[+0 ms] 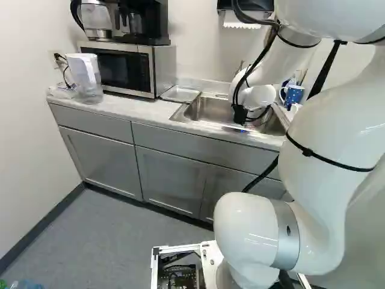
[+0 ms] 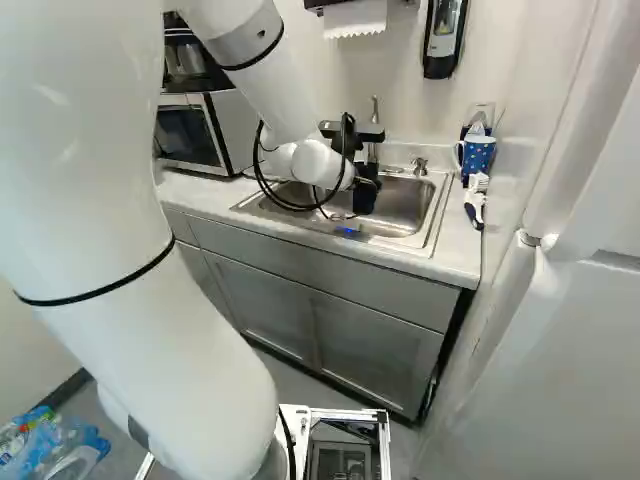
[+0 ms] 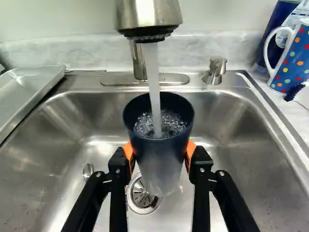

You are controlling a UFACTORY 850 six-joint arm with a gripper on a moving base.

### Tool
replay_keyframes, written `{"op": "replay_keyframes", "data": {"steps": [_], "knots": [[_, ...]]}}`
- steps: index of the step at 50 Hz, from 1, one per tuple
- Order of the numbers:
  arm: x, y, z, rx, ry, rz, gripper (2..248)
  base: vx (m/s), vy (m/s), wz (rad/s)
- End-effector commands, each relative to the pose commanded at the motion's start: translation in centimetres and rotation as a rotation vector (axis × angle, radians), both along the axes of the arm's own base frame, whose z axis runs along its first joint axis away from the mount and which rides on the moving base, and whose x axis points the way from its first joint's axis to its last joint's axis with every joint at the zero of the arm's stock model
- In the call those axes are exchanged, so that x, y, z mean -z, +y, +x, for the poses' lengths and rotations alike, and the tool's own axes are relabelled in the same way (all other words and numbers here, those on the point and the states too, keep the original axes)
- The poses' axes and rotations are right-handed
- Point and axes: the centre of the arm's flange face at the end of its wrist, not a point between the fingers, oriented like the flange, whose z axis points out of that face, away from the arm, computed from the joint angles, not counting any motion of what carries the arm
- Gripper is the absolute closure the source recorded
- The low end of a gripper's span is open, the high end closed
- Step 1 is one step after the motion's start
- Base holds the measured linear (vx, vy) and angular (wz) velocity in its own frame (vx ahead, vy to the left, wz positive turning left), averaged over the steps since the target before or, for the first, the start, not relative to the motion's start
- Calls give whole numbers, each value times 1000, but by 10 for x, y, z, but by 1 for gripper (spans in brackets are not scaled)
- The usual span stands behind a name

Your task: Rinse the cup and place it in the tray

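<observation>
Wrist view, end effector (image 2: pixel 364 184) clamped on dark cup (image 3: pixel 158 154) – orange pads (image 3: pixel 128 152) pressing both sides, fingers (image 3: pixel 202 162) a cup's width apart

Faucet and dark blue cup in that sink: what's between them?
A stream of running water, seen in the wrist view. It drops from the faucet into the cup, with nothing else in its way.

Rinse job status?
Done: the cup is in the tool, tap running. In progress: water stream filling and bubbling in it. Left: shut off water, probably empty the cup, set it in the tray beside the sink.
</observation>
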Motion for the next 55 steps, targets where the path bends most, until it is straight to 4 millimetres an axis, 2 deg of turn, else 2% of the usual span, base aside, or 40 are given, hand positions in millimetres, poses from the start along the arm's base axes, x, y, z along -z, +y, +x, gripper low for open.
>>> {"op": "replay_keyframes", "data": {"steps": [32, 55], "knots": [[0, 1, 0, -2, 0, 0, 128, 0, 0, 0], [0, 32, 6, -67, 0, 0, 128, 0, 0, 0]]}}
